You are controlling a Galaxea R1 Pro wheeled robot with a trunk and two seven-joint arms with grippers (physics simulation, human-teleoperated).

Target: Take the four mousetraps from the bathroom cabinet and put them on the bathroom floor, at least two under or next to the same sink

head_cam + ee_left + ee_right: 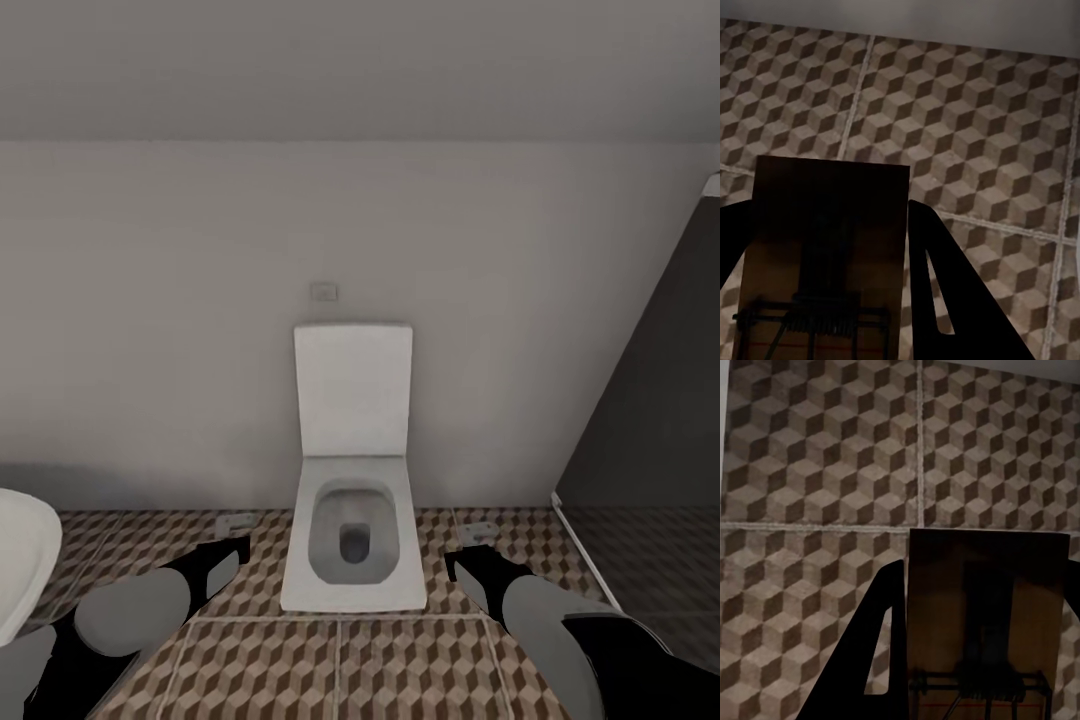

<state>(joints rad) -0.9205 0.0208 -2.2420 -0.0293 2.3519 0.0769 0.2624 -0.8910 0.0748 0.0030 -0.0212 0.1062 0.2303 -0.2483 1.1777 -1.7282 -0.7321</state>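
Two mousetraps are in our grip right now. Our left gripper (832,247) pinches one mousetrap (825,255) between its dark fingers (945,292), held above the bathroom floor (975,120). Our right gripper (975,622) clamps a second mousetrap (982,607) over the same cube-patterned tiles. Ahead of us a white toilet (352,530) stands against the wall, lid up, and the bathroom sink (22,560) shows its rounded rim beside our left arm.

floor (400,670): brown-beige-white cubes | toilet (352,540): white | mousetraps (825,255): dark brown
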